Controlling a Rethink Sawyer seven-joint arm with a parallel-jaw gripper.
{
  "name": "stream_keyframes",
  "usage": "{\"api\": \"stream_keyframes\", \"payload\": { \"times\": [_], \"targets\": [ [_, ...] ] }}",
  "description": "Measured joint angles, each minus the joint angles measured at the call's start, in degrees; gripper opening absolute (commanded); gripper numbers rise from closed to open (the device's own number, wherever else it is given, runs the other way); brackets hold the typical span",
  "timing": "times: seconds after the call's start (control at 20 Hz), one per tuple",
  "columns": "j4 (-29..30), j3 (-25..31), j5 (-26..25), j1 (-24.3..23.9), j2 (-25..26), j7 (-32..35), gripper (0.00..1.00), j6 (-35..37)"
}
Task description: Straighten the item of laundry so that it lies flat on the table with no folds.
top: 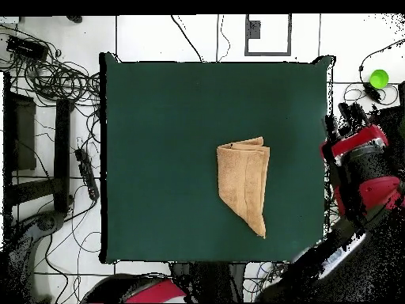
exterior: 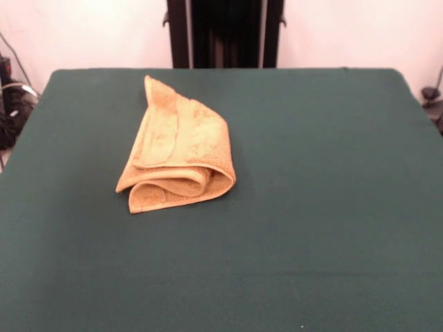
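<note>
The orange-tan towel (exterior: 181,149) lies folded over itself on the dark green table (exterior: 318,207), left of the middle in the front view. Its layers curl into a loop at the near end and taper to a point at the far end. In the overhead view the towel (top: 245,180) sits right of the table's (top: 158,158) middle, with its point towards the robot's side. No label shows. The red and black arm (top: 364,170) is drawn back past the table's right edge in the overhead view. Its gripper (top: 349,120) is off the table, well clear of the towel.
The black pedestal (exterior: 225,33) stands behind the table's far edge. Cables (top: 49,75) and dark equipment (top: 20,131) lie on the floor on the overhead view's left. A green cup or bowl (top: 379,77) sits on the floor at the upper right.
</note>
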Motion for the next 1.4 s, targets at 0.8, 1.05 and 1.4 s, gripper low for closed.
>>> {"api": "stream_keyframes", "payload": {
  "times": [0.8,1.05,1.4],
  "targets": [
    [-4.17,1.15,-1.33,-1.55,7.87,1.25,1.0,0.0],
    [-4.21,2.15,-0.27,-3.78,10.08,1.25,1.0,0.47],
    [-4.2,4.56,2.98,-5.96,12.4,1.25,1.0,1.18]
  ]
}}
